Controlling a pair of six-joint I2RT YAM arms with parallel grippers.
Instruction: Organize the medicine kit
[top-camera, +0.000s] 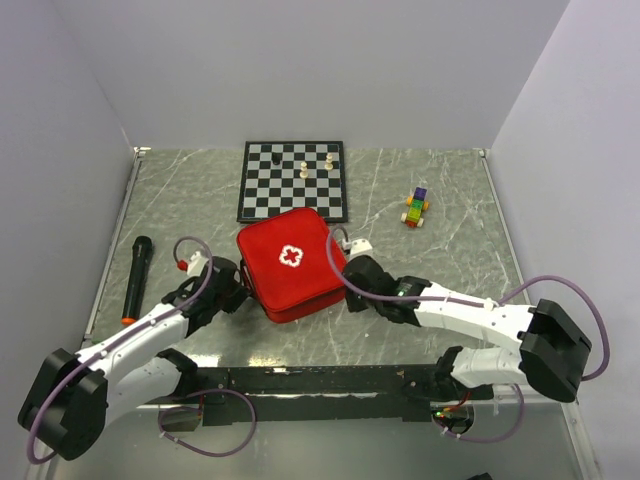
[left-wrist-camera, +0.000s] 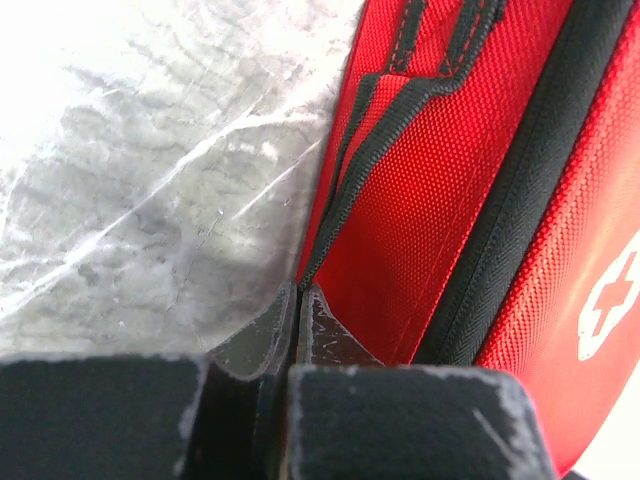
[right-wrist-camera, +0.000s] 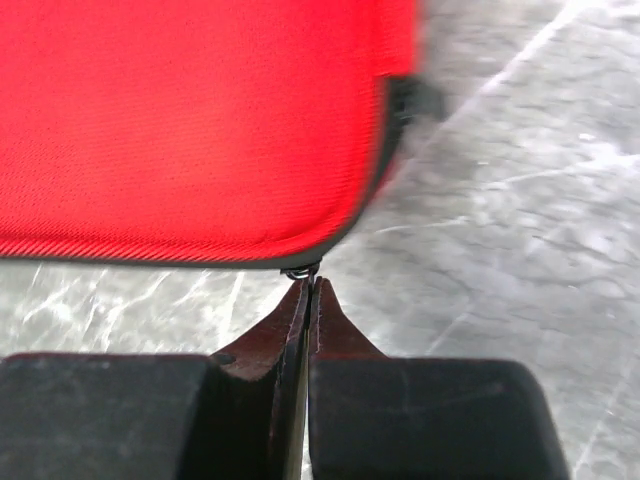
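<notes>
The medicine kit (top-camera: 290, 262) is a red square case with a white cross, lying closed in front of the chessboard. My left gripper (top-camera: 243, 291) is at its left side. In the left wrist view the jaws (left-wrist-camera: 297, 291) are shut, with the kit's black edge trim (left-wrist-camera: 330, 225) running into their tips. My right gripper (top-camera: 348, 282) is at the kit's right corner. In the right wrist view its jaws (right-wrist-camera: 310, 280) are shut on a small metal zipper pull (right-wrist-camera: 300, 271) under the kit's red edge (right-wrist-camera: 200, 130).
A black-and-white chessboard (top-camera: 275, 196) with a few pieces lies behind the kit. A black microphone (top-camera: 136, 275) lies at the left. A stack of coloured blocks (top-camera: 416, 208) stands at the right. The small white part by the kit's right edge belongs to my right gripper.
</notes>
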